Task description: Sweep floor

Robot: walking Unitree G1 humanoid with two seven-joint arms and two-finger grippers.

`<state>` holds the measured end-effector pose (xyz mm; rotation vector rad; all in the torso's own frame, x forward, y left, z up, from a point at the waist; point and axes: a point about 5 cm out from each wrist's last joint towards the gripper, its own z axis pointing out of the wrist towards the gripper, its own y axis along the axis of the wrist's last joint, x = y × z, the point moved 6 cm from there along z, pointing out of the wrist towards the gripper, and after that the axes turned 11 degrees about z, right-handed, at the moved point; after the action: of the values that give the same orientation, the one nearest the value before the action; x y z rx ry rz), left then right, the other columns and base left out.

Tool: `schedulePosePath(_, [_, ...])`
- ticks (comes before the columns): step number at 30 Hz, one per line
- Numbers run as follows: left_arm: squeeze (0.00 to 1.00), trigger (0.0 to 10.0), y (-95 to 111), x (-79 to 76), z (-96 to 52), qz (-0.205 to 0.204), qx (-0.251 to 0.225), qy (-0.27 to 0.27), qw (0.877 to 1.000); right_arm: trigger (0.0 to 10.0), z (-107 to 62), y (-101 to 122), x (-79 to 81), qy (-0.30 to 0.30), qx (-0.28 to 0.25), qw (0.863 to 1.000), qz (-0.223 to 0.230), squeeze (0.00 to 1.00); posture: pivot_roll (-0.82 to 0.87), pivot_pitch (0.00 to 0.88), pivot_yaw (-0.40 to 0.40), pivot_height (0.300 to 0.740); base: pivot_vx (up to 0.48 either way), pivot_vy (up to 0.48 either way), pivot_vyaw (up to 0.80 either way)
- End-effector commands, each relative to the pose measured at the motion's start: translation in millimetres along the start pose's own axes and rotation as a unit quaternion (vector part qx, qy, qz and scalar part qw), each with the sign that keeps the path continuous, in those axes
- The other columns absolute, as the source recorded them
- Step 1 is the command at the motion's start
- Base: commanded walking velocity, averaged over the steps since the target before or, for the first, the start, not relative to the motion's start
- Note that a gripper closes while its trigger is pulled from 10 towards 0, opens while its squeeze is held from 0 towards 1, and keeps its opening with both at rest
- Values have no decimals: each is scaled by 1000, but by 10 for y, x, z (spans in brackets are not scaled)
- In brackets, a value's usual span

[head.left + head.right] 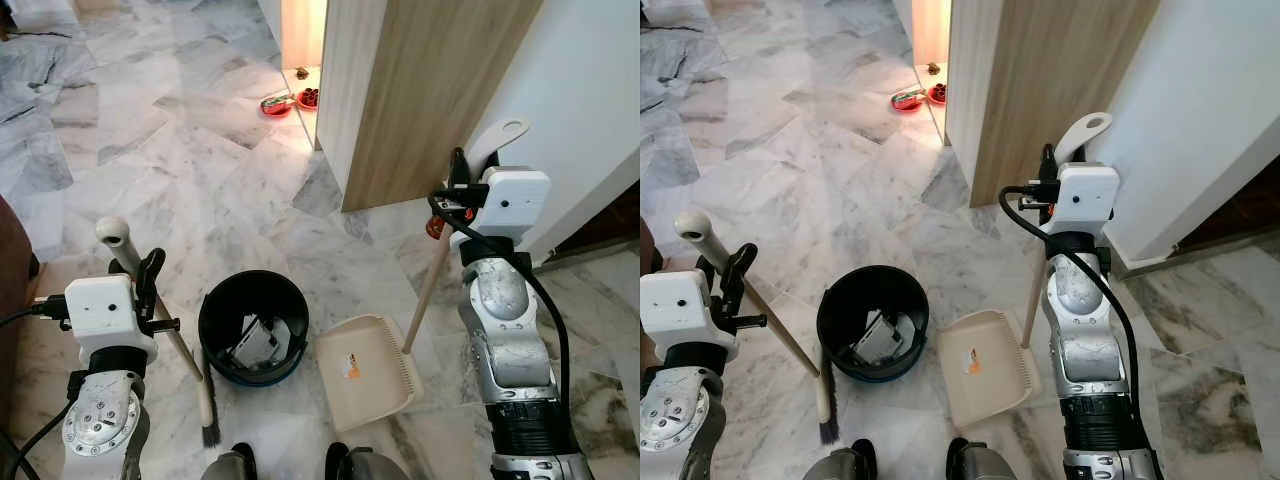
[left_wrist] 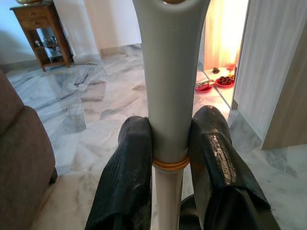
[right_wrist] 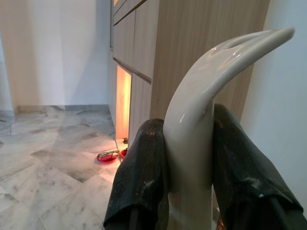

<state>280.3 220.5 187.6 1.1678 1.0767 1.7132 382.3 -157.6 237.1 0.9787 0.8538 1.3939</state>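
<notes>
Marble floor (image 1: 250,170), left end effector (image 2: 169,143) clamping broom (image 1: 165,330), right end effector (image 3: 188,148) clamping dustpan (image 1: 365,370), bin (image 1: 252,325) seemingly between

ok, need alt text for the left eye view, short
Seen from the robot's head: the left end effector grips a broom handle and the right end effector grips a dustpan handle, with the beige dustpan flat on the marble floor. A black bin holding scraps sits between broom and dustpan; a wooden cabinet stands behind.
</notes>
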Motion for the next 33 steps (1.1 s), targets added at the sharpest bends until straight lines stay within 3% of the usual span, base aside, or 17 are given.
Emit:
schedulePosePath(1, [0,10000,64,-23,22,-4,-16,-8,1000,10000,8,124,29,3,-24,1000,1,0,-156,171,-39,740,0,0,0])
schedulePosePath(15, [0,10000,61,-70,52,-8,-19,-19,1000,10000,41,181,72,7,-33,999,4,0,-173,169,-30,740,0,0,0])
schedulePosePath(23, [0,10000,97,-20,111,-2,-24,-9,1000,10000,82,195,143,15,-34,999,14,0,-86,205,-11,740,-30,0,0])
schedulePosePath(33, [0,10000,124,43,67,5,-27,6,1000,10000,124,260,287,44,-39,998,27,0,-43,227,-39,740,-254,0,0])
